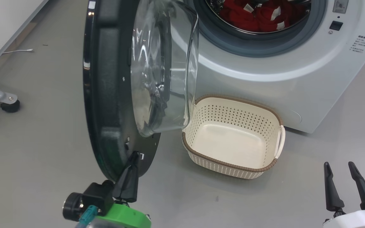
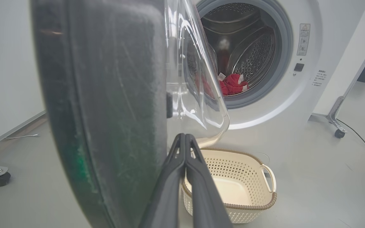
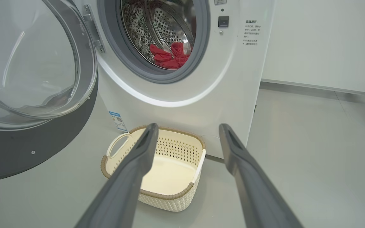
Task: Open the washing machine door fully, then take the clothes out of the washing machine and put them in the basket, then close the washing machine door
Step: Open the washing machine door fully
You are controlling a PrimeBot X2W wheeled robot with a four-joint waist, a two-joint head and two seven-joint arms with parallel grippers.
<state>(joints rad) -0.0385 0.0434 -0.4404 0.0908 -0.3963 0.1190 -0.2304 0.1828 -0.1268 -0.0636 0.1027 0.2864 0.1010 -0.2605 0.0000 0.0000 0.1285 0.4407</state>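
One big white washing machine [image 1: 296, 72] has its round black-rimmed glass door [image 1: 106, 95] sticking out, with the pressed-together left end effector [image 1: 135, 156] at its bottom edge. The cream plastic basket [image 1: 230, 118] sits empty below. Bright red clothes [image 1: 258, 15] lie in the drum, up ahead of the spread, empty right end effector [image 1: 339, 164].

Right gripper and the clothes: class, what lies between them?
In the right wrist view, the empty basket stands between the open right gripper and the clothes, then the washing machine's white front.
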